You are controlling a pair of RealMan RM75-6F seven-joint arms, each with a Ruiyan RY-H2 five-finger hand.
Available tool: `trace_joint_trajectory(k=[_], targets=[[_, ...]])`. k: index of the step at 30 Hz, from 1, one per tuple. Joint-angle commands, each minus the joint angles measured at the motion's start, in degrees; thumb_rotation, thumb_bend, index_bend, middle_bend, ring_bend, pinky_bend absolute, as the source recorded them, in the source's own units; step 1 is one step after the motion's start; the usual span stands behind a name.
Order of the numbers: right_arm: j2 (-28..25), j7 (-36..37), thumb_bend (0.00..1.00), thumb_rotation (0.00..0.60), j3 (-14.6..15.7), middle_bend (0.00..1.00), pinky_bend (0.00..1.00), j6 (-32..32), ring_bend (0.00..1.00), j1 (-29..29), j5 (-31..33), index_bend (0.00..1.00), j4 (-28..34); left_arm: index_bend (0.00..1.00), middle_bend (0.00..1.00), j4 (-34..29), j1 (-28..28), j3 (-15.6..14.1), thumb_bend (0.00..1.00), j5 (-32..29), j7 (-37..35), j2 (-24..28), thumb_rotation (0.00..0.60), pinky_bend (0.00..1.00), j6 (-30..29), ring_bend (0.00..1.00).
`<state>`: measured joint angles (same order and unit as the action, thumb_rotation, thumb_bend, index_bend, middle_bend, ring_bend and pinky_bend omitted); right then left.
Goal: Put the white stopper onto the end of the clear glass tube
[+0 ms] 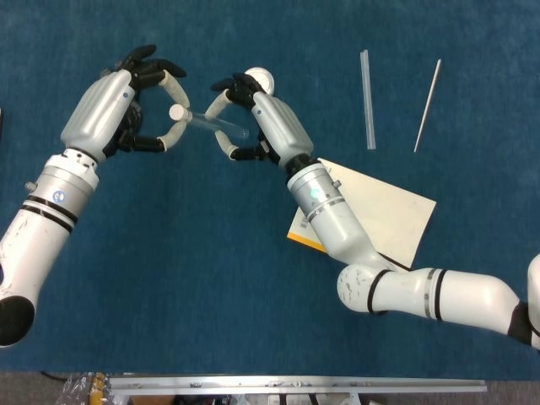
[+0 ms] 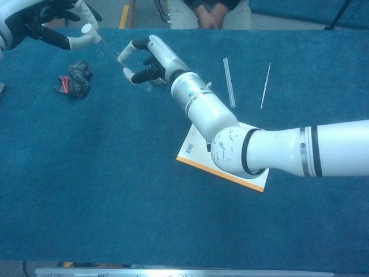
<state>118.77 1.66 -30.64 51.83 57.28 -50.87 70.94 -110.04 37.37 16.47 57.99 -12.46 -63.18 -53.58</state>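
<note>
head view first: the left hand (image 1: 126, 105) sits around 10 o'clock in the shot with its fingers curled around the white stopper (image 1: 177, 111), a little round white plug pinched at the fingertips. the right hand (image 1: 253, 118) is just to the right, near 12 o'clock, gripping the clear glass tube (image 1: 213, 124) between its white fingertips. the tube is thin and see-through, pretty faint against the blue table (image 1: 169, 278), and it runs slightly tilted from the right hand toward the left, with the stopper right at its left end. can't tell if the stopper is actually seated on it or just touching. off at 1 o'clock there's a second clear tube (image 1: 368, 99) and a thin rod (image 1: 427, 94) lying flat, well apart from the hands, and a book (image 1: 380, 207) lies under the right forearm. chest view: the left hand (image 2: 55, 26) is up at 10 o'clock, holding the stopper (image 2: 87, 28), and the tube (image 2: 109, 52) slants down-right into the right hand (image 2: 147, 60). a crumpled dark cloth (image 2: 74, 79) sits on the table below the left hand, at 9 o'clock.
</note>
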Motion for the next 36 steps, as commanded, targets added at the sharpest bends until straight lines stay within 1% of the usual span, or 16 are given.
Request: trace_joint_trajectory(k=[1,4,6,11,14,19,26,32,36], targets=[[-0.07,0.04,0.39,0.6,-0.01,0.24,0.21,0.01,0.07,-0.02,0.0,0.58,0.04,0.47,0.26,0.04,0.01,-0.03,0.34,-0.04,0.05,-0.07,0.6,0.08,0.04,0.04],[-0.17,-0.08,0.39,0.6,0.04,0.24,0.21,0.12,0.07,-0.08,0.08,0.58,0.03,0.46,0.26,0.03,0.05,-0.07,0.34,0.05,0.23,0.01,0.6,0.08,0.15,0.04],[-0.35,-0.4,0.39,0.6,0.25,0.24,0.21,0.11,0.07,-0.14,0.14,0.58,-0.01,0.43,0.26,-0.02,0.15,-0.24,0.34,0.22,0.51,0.45,0.6,0.08,0.64,0.04],[-1.01,-1.9,0.39,0.6,1.11,0.24,0.21,0.15,0.07,-0.18,0.0,0.59,-0.31,0.23,0.2,-0.28,0.14,-0.52,0.34,1.39,0.36,2.21,0.6,0.08,1.99,0.02],[-1.76,-3.6,0.39,0.6,2.06,0.24,0.21,-0.23,0.07,-0.18,0.11,0.59,-0.24,0.17,0.18,-0.3,-0.04,-0.65,0.34,2.76,-0.08,3.48,0.6,0.08,2.6,0.0],[-3.81,-7.81,0.39,0.6,4.25,0.24,0.21,-0.9,0.07,-0.31,0.54,0.59,0.49,0.16,0.16,0.4,-0.59,-1.17,0.34,6.15,-0.77,5.41,0.6,0.08,3.01,0.0],[-6.47,-10.96,0.39,0.6,7.39,0.24,0.21,-1.93,0.07,-1.56,1.3,0.59,2.83,0.16,0.16,1.89,-1.7,-2.83,0.34,12.41,0.63,6.87,0.6,0.08,1.27,0.0],[-6.5,-13.56,0.39,0.6,10.22,0.24,0.21,-3.35,0.07,-1.6,2.13,0.6,1.83,0.16,0.16,3.71,-2.12,-4.25,0.34,15.7,4.31,7.72,0.6,0.08,-0.34,0.0],[-6.28,-14.45,0.39,0.6,11.25,0.24,0.21,-3.71,0.07,-1.54,1.87,0.6,1.3,0.16,0.16,4.45,-2.59,-4.65,0.34,16.48,4.98,7.31,0.6,0.08,-1.67,0.0]])
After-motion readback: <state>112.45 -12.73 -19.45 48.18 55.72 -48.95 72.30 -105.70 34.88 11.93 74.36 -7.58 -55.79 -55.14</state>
